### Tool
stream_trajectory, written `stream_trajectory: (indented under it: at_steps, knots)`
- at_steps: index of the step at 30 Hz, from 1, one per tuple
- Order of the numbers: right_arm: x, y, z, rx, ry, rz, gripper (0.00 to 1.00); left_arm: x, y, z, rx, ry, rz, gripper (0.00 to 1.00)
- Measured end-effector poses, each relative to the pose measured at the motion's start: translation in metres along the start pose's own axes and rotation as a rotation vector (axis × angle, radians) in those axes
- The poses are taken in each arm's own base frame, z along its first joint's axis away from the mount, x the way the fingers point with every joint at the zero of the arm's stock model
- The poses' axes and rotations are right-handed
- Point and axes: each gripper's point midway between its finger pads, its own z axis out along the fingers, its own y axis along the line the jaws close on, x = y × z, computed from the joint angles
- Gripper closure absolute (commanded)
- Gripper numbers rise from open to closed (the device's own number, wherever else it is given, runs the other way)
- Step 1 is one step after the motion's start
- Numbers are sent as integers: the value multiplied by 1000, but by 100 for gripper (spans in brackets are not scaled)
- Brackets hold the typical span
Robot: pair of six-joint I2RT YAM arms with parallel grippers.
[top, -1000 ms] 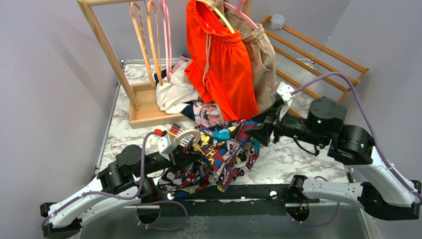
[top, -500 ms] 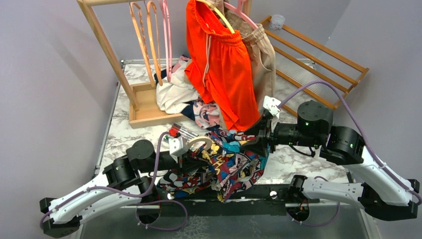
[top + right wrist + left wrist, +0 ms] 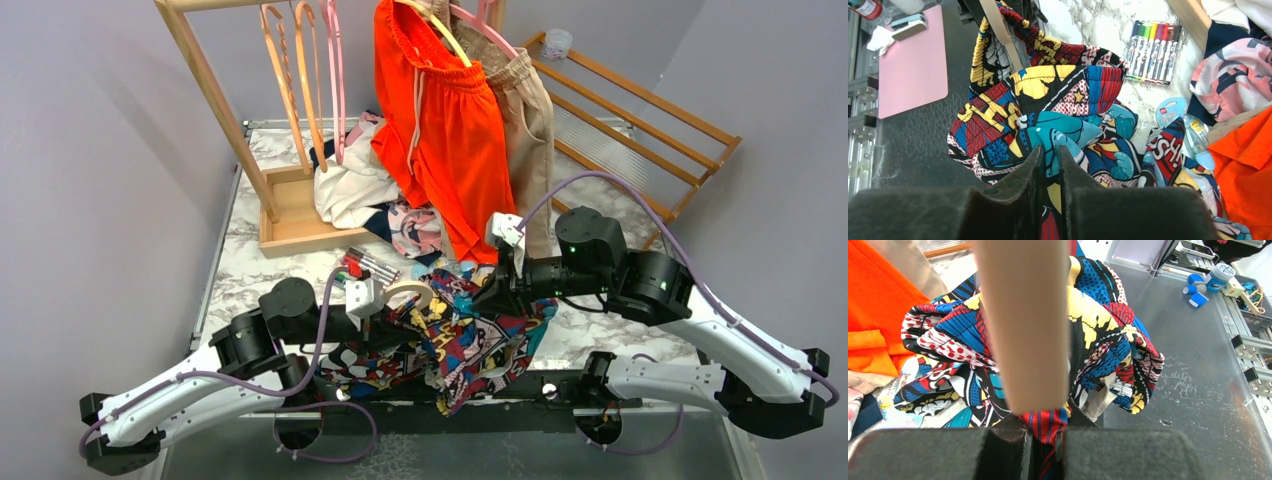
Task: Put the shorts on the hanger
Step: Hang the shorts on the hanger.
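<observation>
The comic-print shorts (image 3: 470, 335) hang bunched over the table's near edge between my two arms. The cream hanger (image 3: 405, 292) rises through them; its thick arm (image 3: 1023, 325) fills the left wrist view with fabric draped round it. My left gripper (image 3: 375, 318) is shut at the hanger's lower end with a fold of the shorts (image 3: 1045, 422) pinched in the jaws. My right gripper (image 3: 490, 295) is shut on the shorts (image 3: 1048, 135), holding their right side up. The hanger's arm also shows in the right wrist view (image 3: 1000, 32).
A wooden rack (image 3: 210, 90) holds orange and pink hangers (image 3: 300, 80), orange shorts (image 3: 445, 140) and beige shorts (image 3: 530, 120). A clothes pile (image 3: 370, 195) lies behind. A marker pack (image 3: 1150, 52) lies on the marble. A wooden slat frame (image 3: 640, 120) leans at the back right.
My right gripper has moved left and nearer with the shorts, bunching them against the hanger. My left gripper has shifted slightly right and nearer with the hanger.
</observation>
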Motion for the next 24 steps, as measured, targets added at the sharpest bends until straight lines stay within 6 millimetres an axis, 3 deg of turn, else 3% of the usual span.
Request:
stream_trajectory:
  at_steps: [3, 10, 19, 23, 24]
  knots:
    - [-3, 0, 1, -2, -12, -2, 99, 1, -1, 1, 8, 6, -2, 100]
    - [-9, -3, 3, 14, -43, 3, 99, 0, -2, 3, 16, 5, -2, 100]
    - [-33, -52, -6, 309, -143, 35, 99, 5, -1, 14, 39, 31, -17, 100]
    - [-26, -72, 5, 394, -105, 70, 99, 5, -2, 14, 45, 34, -17, 100]
    - [-23, -74, 5, 407, -97, 78, 94, 5, -2, 14, 45, 33, -16, 100]
